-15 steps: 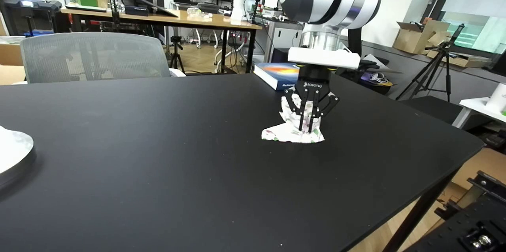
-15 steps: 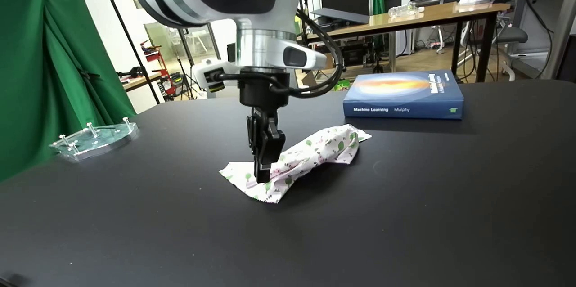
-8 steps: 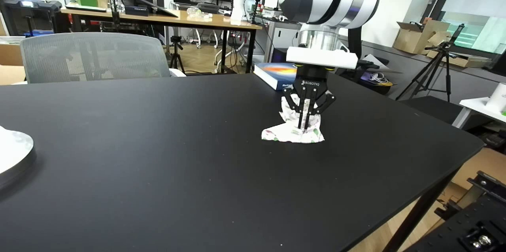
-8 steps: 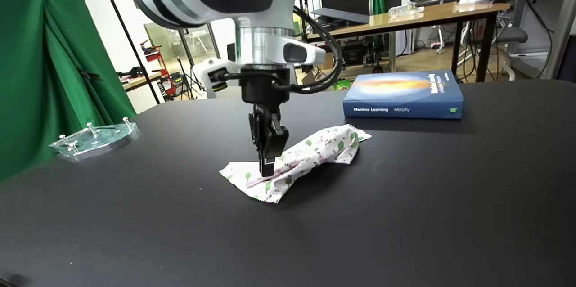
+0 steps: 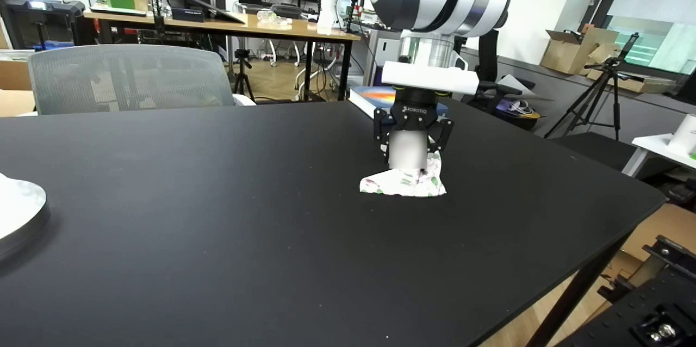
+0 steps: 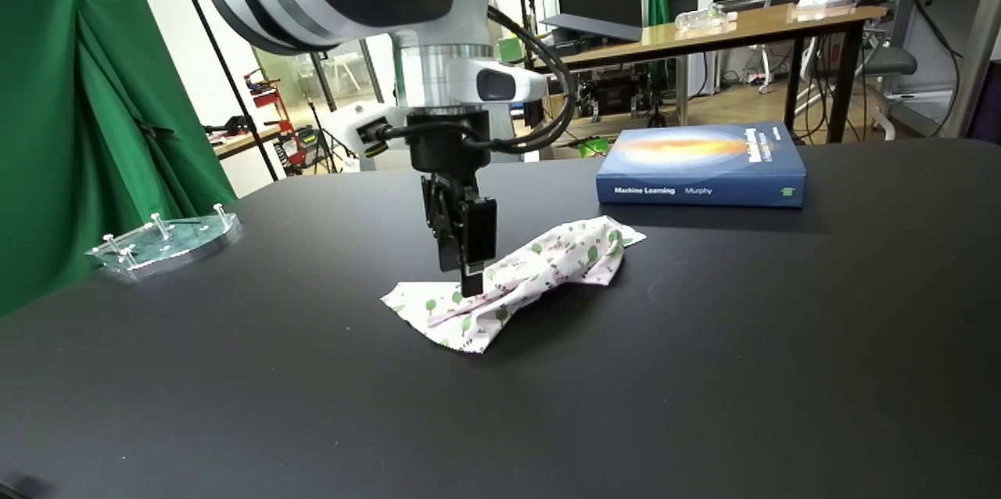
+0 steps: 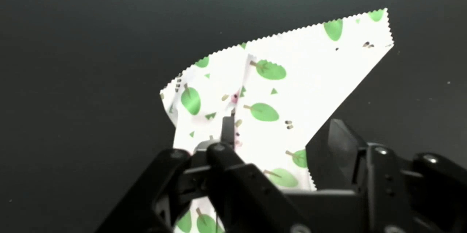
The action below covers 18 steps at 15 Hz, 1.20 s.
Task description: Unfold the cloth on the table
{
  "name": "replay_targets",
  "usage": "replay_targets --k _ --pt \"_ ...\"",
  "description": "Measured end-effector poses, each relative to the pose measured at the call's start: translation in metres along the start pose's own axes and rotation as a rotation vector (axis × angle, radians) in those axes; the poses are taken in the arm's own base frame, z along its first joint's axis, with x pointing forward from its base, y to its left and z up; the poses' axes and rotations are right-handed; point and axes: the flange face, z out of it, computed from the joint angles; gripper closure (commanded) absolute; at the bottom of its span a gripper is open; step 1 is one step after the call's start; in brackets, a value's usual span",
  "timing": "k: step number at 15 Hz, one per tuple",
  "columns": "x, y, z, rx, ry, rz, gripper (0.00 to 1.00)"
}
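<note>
Cloth (image 6: 516, 280) below; fingers (image 6: 478, 229) point down, wide apart.

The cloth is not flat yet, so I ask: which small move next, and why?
Probably lower the open gripper slightly: in the wrist view its fingers stand apart, one over the folded cloth, the other past its edge, so closing might catch fabric.

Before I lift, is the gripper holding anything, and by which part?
Nothing is held: the gripper is open in the wrist view, and the cloth lies unclamped on the table.
</note>
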Motion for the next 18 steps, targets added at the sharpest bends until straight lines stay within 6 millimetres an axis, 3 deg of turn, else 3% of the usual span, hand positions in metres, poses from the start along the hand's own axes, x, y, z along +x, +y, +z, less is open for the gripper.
replay_targets --k 2,10,18 --pt "-0.0021 -0.0031 0.0004 -0.001 0.0 -0.007 0.45" --pt "-0.0038 -0.0025 0.003 -0.005 -0.005 -0.008 0.98" --pt "-0.0038 -0.0019 0.0034 -0.006 -0.006 -0.007 1.0"
